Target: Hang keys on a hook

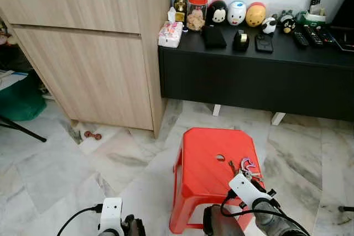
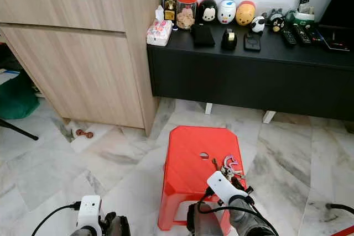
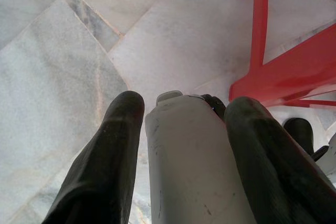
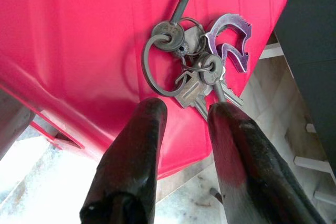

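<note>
I see the keys point(image 4: 197, 72) lying flat near the stool's point(image 1: 204, 158) 3 o'clock edge, open floor point(image 1: 66, 175) all round. The long key points to 12. My right gripper point(image 4: 184, 111) hovers just short, fingers apart. Left gripper point(image 3: 181, 124) hangs idle, fingers apart.

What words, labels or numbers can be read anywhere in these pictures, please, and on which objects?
No text can be read.
Tissue pack: printed pattern, too blurred.
Jar: no legible label.
Remotes: button markings too small.
Keys on the red stool, just ahead of the right claw: stampings indistinct.
</note>
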`<state>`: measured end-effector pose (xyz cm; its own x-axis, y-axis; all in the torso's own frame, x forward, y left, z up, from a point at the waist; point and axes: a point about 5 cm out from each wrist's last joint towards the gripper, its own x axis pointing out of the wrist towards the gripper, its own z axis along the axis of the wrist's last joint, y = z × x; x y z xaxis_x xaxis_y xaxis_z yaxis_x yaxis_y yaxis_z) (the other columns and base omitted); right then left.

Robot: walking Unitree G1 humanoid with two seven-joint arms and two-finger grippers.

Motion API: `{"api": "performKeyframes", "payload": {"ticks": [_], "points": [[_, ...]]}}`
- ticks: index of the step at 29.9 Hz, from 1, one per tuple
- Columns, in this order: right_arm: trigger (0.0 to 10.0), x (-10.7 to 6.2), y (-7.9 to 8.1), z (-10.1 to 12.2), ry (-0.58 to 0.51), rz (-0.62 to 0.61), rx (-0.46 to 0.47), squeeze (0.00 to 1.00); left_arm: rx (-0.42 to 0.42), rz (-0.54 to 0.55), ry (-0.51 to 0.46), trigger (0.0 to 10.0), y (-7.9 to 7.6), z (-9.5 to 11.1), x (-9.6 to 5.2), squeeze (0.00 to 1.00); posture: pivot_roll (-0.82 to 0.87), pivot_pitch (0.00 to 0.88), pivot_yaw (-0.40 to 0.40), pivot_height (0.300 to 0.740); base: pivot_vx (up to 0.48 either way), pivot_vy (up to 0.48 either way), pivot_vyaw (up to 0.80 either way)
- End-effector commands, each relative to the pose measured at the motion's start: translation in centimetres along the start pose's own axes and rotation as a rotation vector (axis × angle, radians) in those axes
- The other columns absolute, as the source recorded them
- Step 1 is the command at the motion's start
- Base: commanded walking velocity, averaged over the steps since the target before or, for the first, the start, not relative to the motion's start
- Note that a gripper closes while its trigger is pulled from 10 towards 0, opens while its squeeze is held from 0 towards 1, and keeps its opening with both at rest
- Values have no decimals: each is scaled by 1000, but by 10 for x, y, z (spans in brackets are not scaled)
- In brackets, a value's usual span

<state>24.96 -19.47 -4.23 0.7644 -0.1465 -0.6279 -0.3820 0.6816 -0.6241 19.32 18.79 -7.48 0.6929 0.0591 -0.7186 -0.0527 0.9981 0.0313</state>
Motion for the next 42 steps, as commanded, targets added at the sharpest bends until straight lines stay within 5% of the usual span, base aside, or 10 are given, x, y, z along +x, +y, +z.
{"api": "performKeyframes", "payload": {"ticks": [1, 2, 25, 37, 38, 39, 40, 41, 42], "points": [[10000, 0, 1, -1, 0, 4, 0, 0, -6, -16, 153, 10000, -5, -40, -12, 0, 62, 121, -50, 605, 0, 0, 0], [0, 0, 1, -1, -1, 3, 0, 0, -5, -17, 153, 10000, -5, -40, -12, 0, 62, 121, -50, 605, 0, 0, 0], [0, 1, -1, 6, -29, 4, -18, 0, 0, -18, 152, 10000, -5, -40, -12, 0, 63, 121, -51, 605, 0, 0, 0], [0, 2, -9, 23, -141, -73, 12, 0, 3, -21, 153, 10000, -5, -40, -11, 0, 61, 123, -51, 605, 0, 0, 0], [3020, 2, -7, 23, -138, -67, 10, 0, 4, -22, 153, 10000, -5, -40, -11, 0, 61, 122, -51, 605, 0, 0, 0], [4235, 1, -6, 23, -139, -66, 8, 0, 3, -22, 153, 10000, -5, -40, -11, 0, 62, 122, -51, 605, 0, 0, 0], [4235, 1, -6, 23, -140, -66, 8, 0, 3, -22, 153, 10000, -6, -40, -11, 0, 62, 122, -51, 605, 0, 0, 0], [0, 1, -5, 23, -144, -57, 8, 0, 3, -22, 153, 10000, -6, -40, -11, 0, 62, 122, -51, 605, 0, 0, 0], [0, 0, -3, 23, -150, -50, 6, 0, 3, -22, 152, 10000, -6, -40, -11, 0, 62, 122, -52, 605, 0, 0, 0]]}}
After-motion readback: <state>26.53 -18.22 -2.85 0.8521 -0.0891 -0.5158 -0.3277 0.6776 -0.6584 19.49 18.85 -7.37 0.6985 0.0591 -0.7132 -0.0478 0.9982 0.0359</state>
